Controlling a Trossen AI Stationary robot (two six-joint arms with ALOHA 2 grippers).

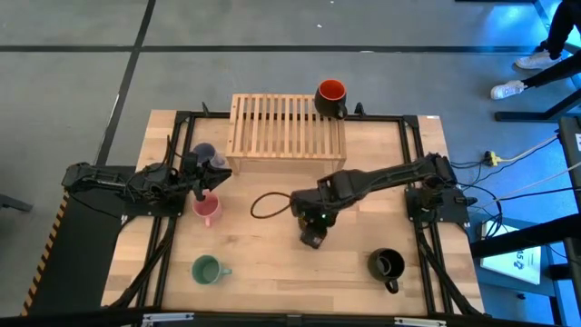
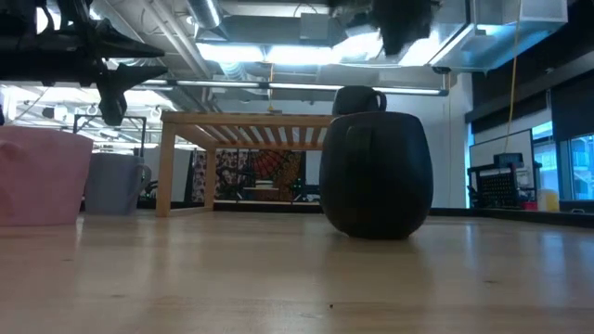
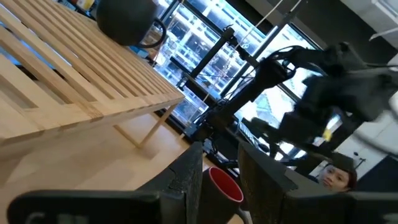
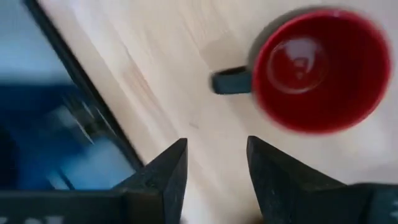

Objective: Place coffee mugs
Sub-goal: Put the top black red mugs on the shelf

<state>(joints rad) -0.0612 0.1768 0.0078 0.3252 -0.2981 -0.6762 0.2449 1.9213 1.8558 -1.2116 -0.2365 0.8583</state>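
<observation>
A: Where is the right tool (image 1: pixel 313 234)?

B: Mid-counter in the high view, pointing straight down. Its wrist view shows the fingers (image 4: pixel 169 171) apart with bare wood between them, and the dark mug with the red inside (image 4: pixel 318 70) upright just beyond, clear of both. From above the arm hides that mug; the low view shows it as a dark round body (image 2: pixel 376 174) standing on the counter (image 2: pixel 278 278).

A: Which way does its handle run?

B: In the wrist view the handle (image 4: pixel 231 81) sticks out sideways from the rim, and the mouth faces up.

A: And the left tool (image 1: pixel 205 182)?

B: It hovers by the pink mug (image 1: pixel 207 208), fingers (image 3: pixel 188 177) parted, gripping nothing. Its wrist view looks along the slatted rack (image 3: pixel 74 74).

A: What else is around?

B: The lavender mug (image 1: pixel 207 155) sits just left of the rack (image 1: pixel 286 127). The orange-red-lined mug (image 1: pixel 331 98) stands at the rack's far right corner. The green mug (image 1: pixel 207 269) is near the front left, handle to the right. The black mug (image 1: pixel 387 267) is front right, handle toward the front edge. A dark cable loop (image 1: pixel 266 204) lies just left of the right tool.
</observation>
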